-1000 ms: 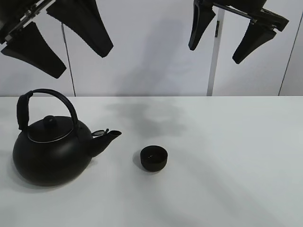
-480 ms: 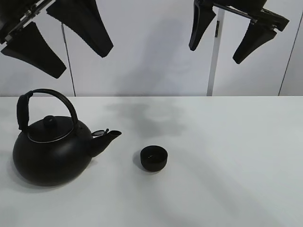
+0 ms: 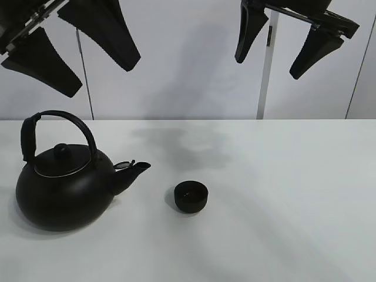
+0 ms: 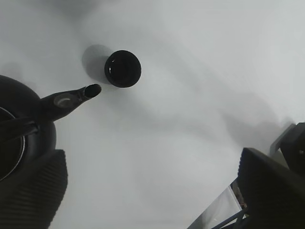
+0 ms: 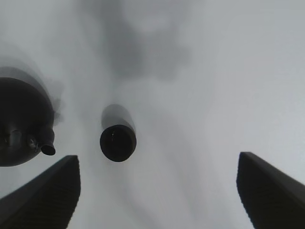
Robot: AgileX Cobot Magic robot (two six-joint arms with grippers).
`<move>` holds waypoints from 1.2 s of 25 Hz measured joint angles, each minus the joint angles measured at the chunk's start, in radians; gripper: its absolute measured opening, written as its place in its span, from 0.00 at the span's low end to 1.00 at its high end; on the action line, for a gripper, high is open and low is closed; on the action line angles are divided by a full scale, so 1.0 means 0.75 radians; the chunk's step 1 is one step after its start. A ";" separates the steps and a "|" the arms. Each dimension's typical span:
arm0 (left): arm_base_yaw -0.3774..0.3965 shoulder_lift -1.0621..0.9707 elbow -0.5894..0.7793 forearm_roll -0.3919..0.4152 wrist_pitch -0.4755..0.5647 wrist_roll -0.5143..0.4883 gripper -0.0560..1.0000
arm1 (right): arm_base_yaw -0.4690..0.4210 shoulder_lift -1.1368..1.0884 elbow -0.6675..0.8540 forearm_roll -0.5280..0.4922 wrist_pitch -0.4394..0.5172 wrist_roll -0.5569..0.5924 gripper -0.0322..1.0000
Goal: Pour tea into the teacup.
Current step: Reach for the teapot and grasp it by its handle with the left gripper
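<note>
While it stands upright on the white counter, the teacup touches nothing and nothing grips it. In the high view it sits at about the middle of the visible counter. Its mouth faces up and its inside is dark with a faint glint; I cannot tell whether it holds any liquid. The left wrist view shows the teacup from above as a round black rim, and the right wrist view shows it with a soft shadow beside it.

Just beside the cup, on the left arm's side, stands the kettle, big, round and black. Its spout points toward the cup and ends near it, with a gap of bare counter between them. The arched handle stands up over the lid, which is in place.

High above the kettle hangs the left pincer, its two black fingers spread wide with nothing between them; its wrist view shows only counter in the gap. Above the right half of the counter hangs the right pincer, also spread and holding nothing, with the cup and kettle far below it. Behind both is a pale wall with a metal post.
</note>
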 joint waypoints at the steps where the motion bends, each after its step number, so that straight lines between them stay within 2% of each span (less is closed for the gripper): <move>1: 0.000 0.000 0.000 0.000 0.000 0.000 0.71 | 0.000 0.000 0.000 0.000 0.000 0.000 0.62; 10: 0.000 0.000 0.000 0.000 0.000 0.000 0.71 | 0.000 0.000 0.000 0.000 -0.040 0.000 0.62; 24: 0.000 0.000 0.000 0.000 -0.029 0.000 0.71 | 0.000 0.000 0.000 0.000 -0.030 0.000 0.62; 28: 0.000 0.000 0.000 -0.005 -0.038 0.035 0.71 | 0.000 0.000 0.000 0.000 -0.030 0.000 0.62; 30: 0.000 -0.009 0.000 -0.005 -0.098 0.072 0.71 | 0.000 0.000 0.000 0.000 -0.030 0.000 0.62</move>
